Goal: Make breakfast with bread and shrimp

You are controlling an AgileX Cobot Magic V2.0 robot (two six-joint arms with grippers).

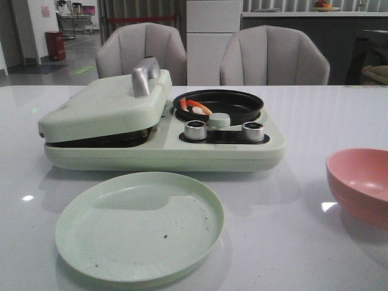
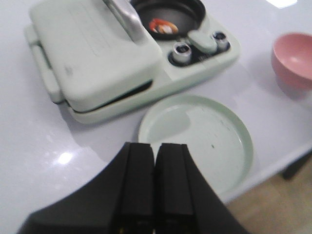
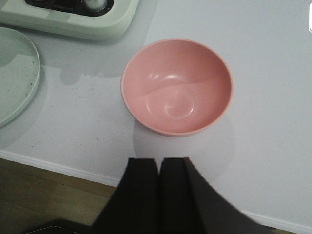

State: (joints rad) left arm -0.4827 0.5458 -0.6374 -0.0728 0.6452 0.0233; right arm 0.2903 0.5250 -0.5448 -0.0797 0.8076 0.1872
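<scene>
In the front view, a pale green breakfast maker [image 1: 163, 145] is seen on the white table [image 1: 315, 242], and it is taken as the landmark here. Its hinged lid [image 1: 106, 109] with the metal handle [image 1: 144, 76] is lowered over the toasting side; a dark gap is left under the lid, but no bread can be made out there, so it cannot be told whether the bread is inside. On the other side of the maker, the shrimp [image 1: 195, 107] is lying in the small black pan [image 1: 219, 104], probably put there to be cooked. Just in front of the maker an empty green plate [image 1: 139, 225] is placed, most likely to receive the finished food, and a pink bowl [image 1: 361, 185] stands well apart from the maker toward the robot's right. No arm is visible in this view. In the left wrist view, the left gripper [image 2: 155, 187] is shown pressed shut with nothing between its fingers [image 2: 138, 185]; it is held above the near edge of the table, on the near side of the plate, and the shrimp [image 2: 163, 26] lies well apart from it, beside the lid of the maker. In the right wrist view, the right gripper [image 3: 158, 195] is likewise closed and empty, held over the table edge with the bowl [image 3: 176, 87] just beyond its fingertips [image 3: 142, 190]; only a corner of the maker [image 3: 97, 22] is seen, and the shrimp is not visible there.
</scene>
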